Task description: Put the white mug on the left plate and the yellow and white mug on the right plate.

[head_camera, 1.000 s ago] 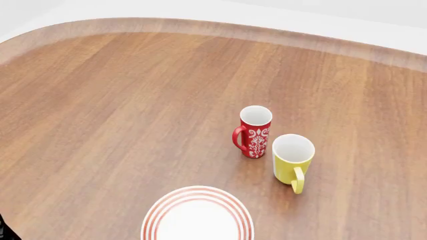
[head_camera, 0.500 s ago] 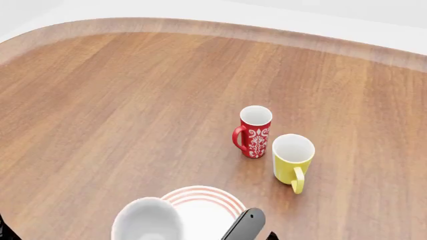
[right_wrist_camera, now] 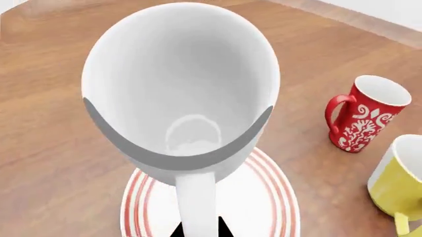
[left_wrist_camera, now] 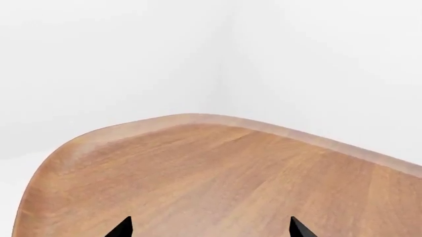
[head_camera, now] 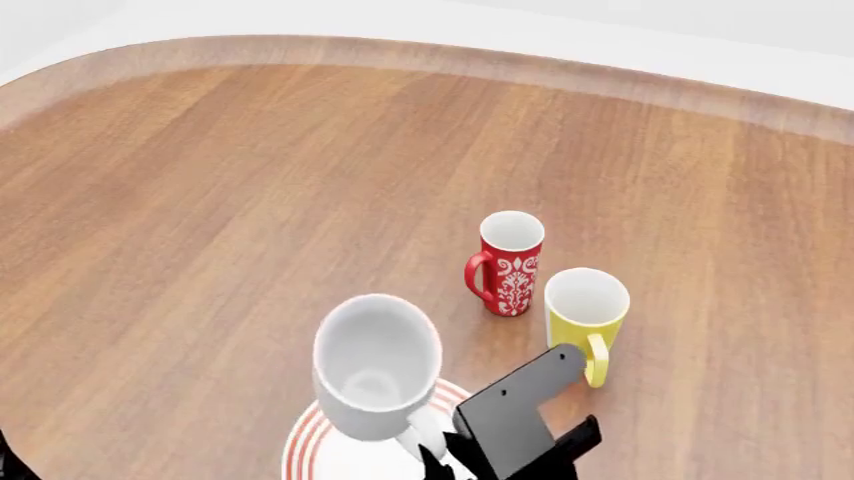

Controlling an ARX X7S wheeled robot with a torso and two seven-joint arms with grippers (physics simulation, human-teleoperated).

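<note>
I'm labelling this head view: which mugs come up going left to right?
white mug → red mug → yellow mug

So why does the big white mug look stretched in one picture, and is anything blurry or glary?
Right wrist view: the white mug sits close to the lens and bulges from perspective. Head view: it looks normally proportioned, above the ringed plate; nothing is blurred, shadows are faint. Left wrist view: sharp, no glare on the table.
</note>
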